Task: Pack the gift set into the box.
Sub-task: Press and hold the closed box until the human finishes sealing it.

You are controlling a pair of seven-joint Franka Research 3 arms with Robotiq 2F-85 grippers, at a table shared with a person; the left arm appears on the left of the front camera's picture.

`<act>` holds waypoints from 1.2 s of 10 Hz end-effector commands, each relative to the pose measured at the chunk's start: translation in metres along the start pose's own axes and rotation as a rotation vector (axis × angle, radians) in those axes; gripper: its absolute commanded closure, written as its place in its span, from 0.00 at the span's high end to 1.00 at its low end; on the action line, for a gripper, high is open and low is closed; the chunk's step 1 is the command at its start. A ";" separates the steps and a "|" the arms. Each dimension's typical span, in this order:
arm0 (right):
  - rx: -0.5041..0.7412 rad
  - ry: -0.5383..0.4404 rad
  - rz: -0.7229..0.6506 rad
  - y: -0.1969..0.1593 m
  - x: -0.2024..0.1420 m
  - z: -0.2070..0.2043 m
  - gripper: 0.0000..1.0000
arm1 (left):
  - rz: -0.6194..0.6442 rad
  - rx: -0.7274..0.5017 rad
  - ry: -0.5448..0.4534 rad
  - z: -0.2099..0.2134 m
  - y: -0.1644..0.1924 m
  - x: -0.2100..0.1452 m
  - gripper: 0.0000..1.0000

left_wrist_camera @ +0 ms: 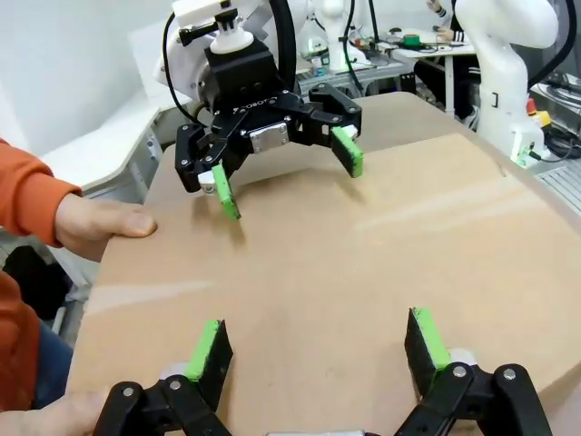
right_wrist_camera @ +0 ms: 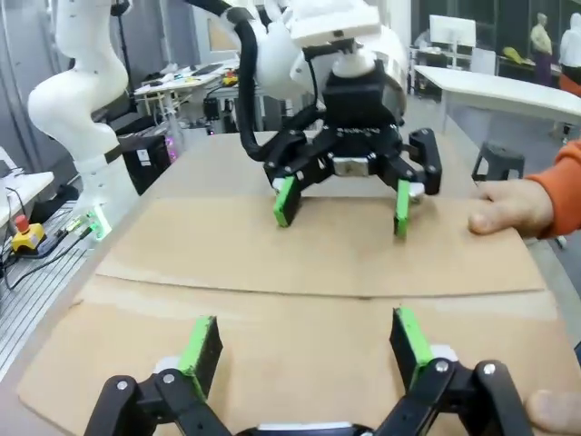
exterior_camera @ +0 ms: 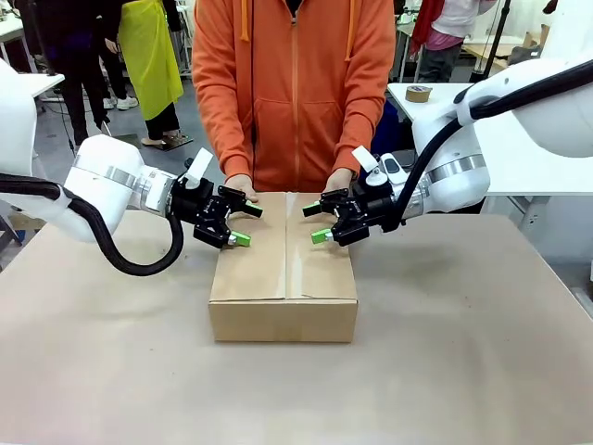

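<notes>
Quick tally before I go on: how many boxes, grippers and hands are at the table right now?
Cardboard box: 1
Grippers: 2, the left gripper and the right gripper, both open
Person's hands on the box's far edge: 2
Total: 5

Matt brown cardboard box (exterior_camera: 283,278), glossy tape strip (exterior_camera: 295,248), on matt table (exterior_camera: 463,371).

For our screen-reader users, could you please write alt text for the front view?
A closed cardboard box sits on the table; the left gripper and right gripper, both open, hover above its far end, where a person's hands rest.
</notes>
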State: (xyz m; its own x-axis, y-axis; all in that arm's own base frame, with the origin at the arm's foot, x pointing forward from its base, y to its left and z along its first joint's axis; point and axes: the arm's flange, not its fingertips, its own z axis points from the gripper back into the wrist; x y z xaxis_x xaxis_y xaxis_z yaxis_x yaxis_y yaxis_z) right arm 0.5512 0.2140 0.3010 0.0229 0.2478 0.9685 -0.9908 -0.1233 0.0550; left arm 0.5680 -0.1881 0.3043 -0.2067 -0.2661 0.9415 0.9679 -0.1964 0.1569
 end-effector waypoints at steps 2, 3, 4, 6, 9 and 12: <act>-0.069 0.076 -0.017 -0.001 -0.010 -0.004 1.00 | 0.049 -0.025 0.045 0.001 -0.001 -0.001 1.00; -0.104 0.132 0.007 0.000 -0.013 -0.003 1.00 | 0.054 -0.034 0.069 -0.001 0.000 -0.003 1.00; -0.121 0.152 0.016 0.000 -0.015 -0.002 1.00 | 0.061 -0.038 0.068 -0.001 0.000 -0.004 1.00; -0.074 0.082 -0.001 -0.004 -0.007 0.002 1.00 | 0.083 -0.017 0.080 -0.001 0.003 -0.004 1.00; -0.074 0.082 -0.001 -0.004 -0.007 0.002 1.00 | 0.063 -0.023 0.032 0.002 0.001 0.000 1.00; -0.074 0.082 -0.001 -0.004 -0.007 0.002 1.00 | 0.063 -0.023 0.032 0.002 0.001 0.000 1.00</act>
State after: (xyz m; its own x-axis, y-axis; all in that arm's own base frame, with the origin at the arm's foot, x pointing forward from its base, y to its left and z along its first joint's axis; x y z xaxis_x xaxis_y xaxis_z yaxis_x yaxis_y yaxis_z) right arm 0.5562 0.2109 0.2963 0.0131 0.3242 0.9459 -0.9981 -0.0531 0.0320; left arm 0.5697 -0.1862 0.3059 -0.1419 -0.3105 0.9399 0.9771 -0.1958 0.0829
